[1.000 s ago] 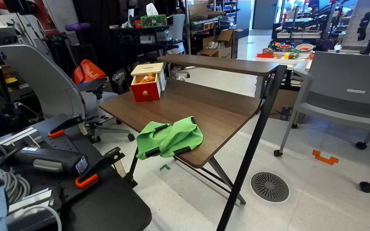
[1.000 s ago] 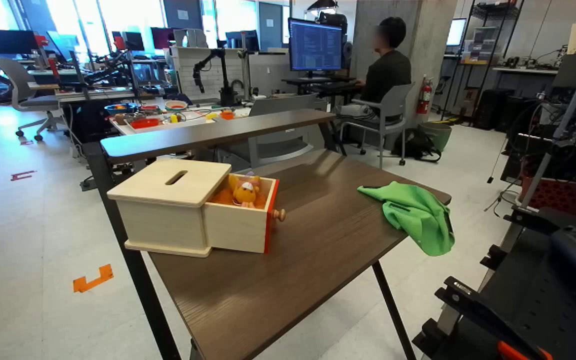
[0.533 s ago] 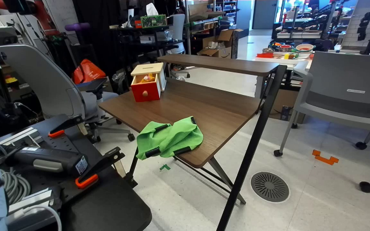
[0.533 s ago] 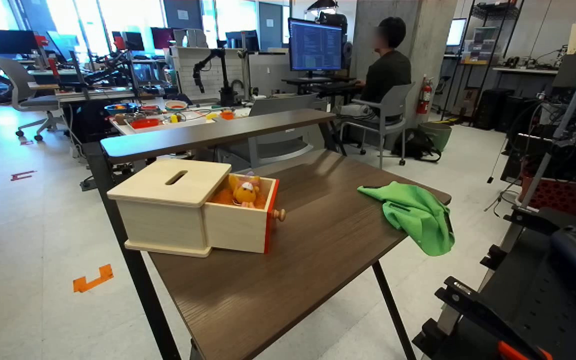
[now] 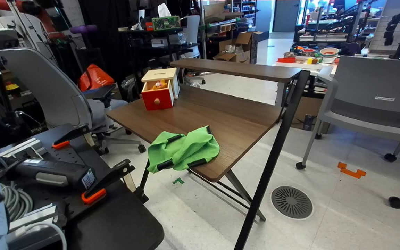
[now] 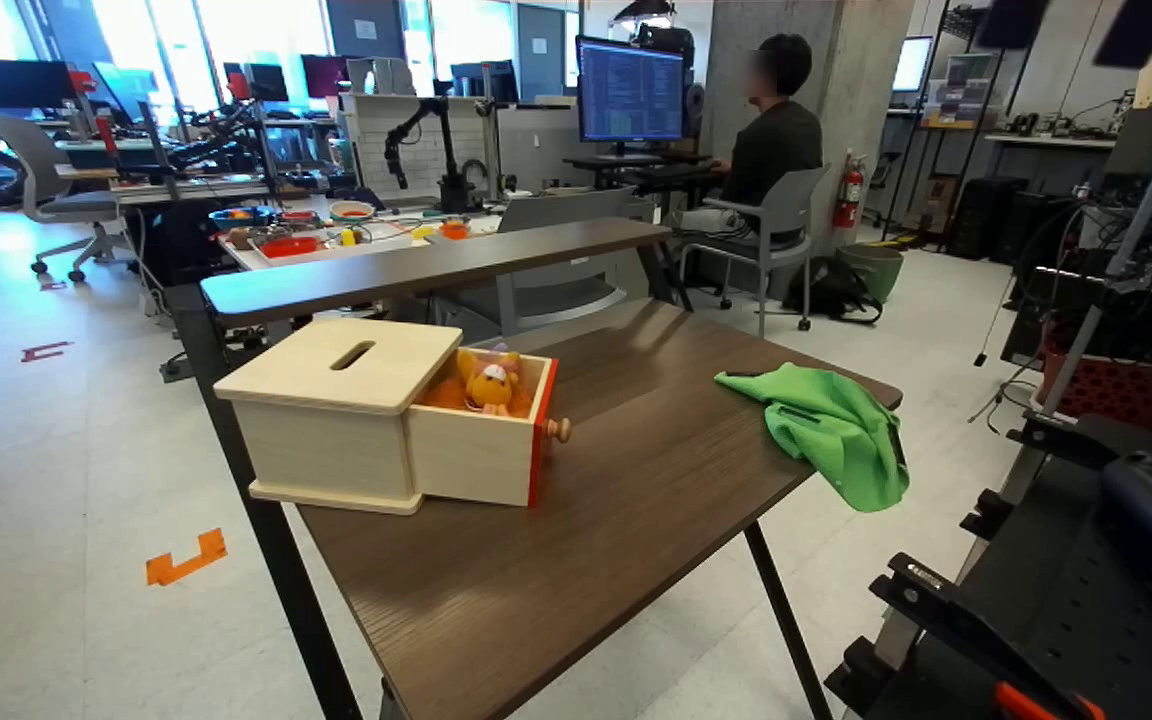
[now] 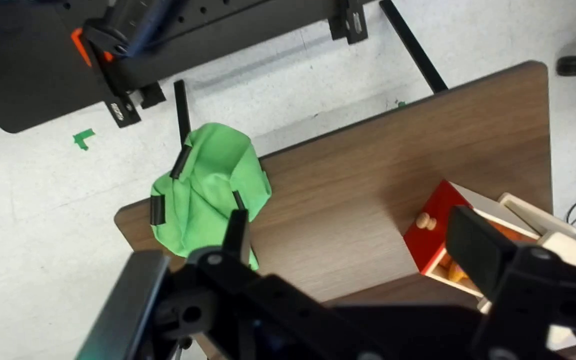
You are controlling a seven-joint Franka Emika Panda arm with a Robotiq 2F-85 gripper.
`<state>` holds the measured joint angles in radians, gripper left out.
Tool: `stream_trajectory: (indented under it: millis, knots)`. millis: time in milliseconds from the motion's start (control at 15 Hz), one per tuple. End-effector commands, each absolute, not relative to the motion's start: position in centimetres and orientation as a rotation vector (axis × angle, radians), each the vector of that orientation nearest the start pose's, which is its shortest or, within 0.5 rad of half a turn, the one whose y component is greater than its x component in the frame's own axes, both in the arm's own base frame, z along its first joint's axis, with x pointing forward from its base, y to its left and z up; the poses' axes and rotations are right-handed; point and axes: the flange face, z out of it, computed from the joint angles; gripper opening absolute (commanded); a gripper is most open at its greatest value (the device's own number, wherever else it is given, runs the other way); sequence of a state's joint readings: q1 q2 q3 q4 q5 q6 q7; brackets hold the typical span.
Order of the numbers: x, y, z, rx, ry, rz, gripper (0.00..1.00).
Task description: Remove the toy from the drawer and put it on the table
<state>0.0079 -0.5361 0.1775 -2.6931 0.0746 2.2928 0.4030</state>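
A bright workroom spreads behind the brown wood-grain counter (image 6: pixel 556 590), where a lit monitor (image 6: pixel 631 90) stands near a seated person (image 6: pixel 776 135) in a dark top. From the left in an exterior view, a pale wooden box with a slotted top (image 6: pixel 321 450) comes first on the counter. From its right side the red-fronted drawer (image 6: pixel 471 455) stands open, a round wooden knob (image 6: pixel 559 431) on its face.

The toy (image 6: pixel 491 385) is inside that drawer, as both exterior views show. It is a small orange-yellow figure with a roundish head, a white patch on the face, a touch of lilac at the top and pink below. Fluffy-looking orange stuff lies around it; whether that is part of the toy I cannot tell.

Farther right, well apart from the drawer, a crumpled green cloth (image 6: pixel 831 430) with black strips hangs partly over the counter's edge.

In the wrist view the jaws stand wide apart, the left one overlapping the cloth, the right one overlapping the drawer and partly hiding the toy.
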Motion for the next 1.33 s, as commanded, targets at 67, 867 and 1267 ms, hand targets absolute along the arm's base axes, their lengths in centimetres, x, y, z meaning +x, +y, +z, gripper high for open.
stream_trajectory:
  millis: [67,867,1267]
  knots:
    - [43.8,11.2,36.3,-3.026,0.536,-0.264,1.00]
    - [51.4,13.9,31.3,-2.952,0.679,-0.344,1.00]
    - [54.4,14.0,29.1,-2.981,0.501,-0.341,1.00]
